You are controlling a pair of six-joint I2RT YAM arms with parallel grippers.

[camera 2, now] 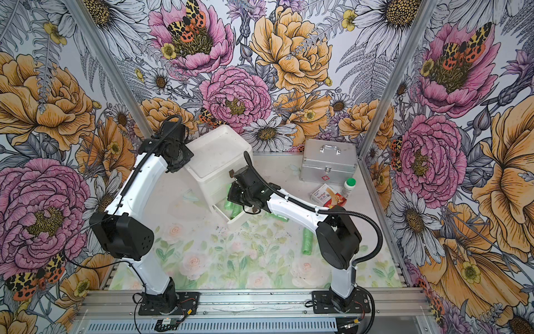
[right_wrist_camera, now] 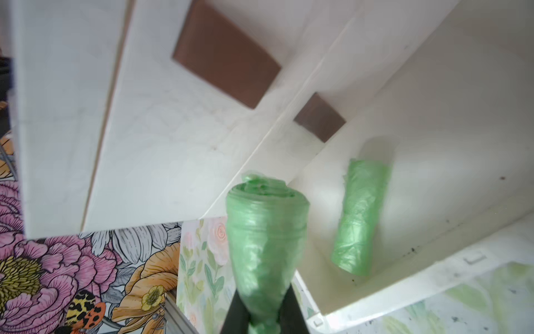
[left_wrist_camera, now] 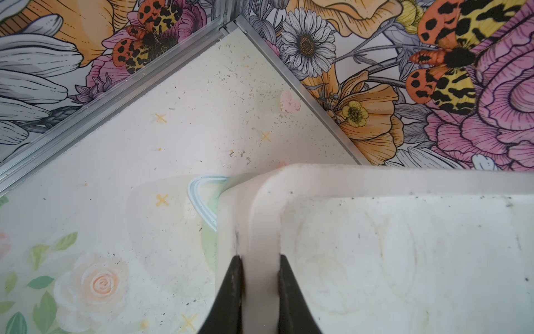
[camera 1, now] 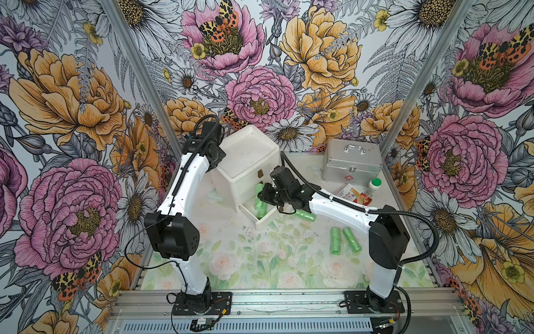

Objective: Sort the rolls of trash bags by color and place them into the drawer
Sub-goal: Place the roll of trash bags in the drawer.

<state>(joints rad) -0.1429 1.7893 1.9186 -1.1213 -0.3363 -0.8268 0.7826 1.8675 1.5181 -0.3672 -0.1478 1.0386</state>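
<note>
Right gripper [right_wrist_camera: 264,315]: jaws closed on one held green roll [right_wrist_camera: 265,231], poised over the pulled-out bottom drawer [right_wrist_camera: 433,274] of the white chest [camera 1: 248,156]. One stowed roll [right_wrist_camera: 361,217] lies inside. Three loose rolls [camera 1: 335,240] lie on the table [camera 1: 260,260]. Left gripper [left_wrist_camera: 260,260]: clamped on the chest's top rim. Carton [camera 1: 351,196] apparently reads "Bandage".

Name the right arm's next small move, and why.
Probably ease the held green roll over the open bottom drawer and release: the right gripper grips it at the drawer's edge, another green roll lies inside, the left gripper clamps the chest.
</note>
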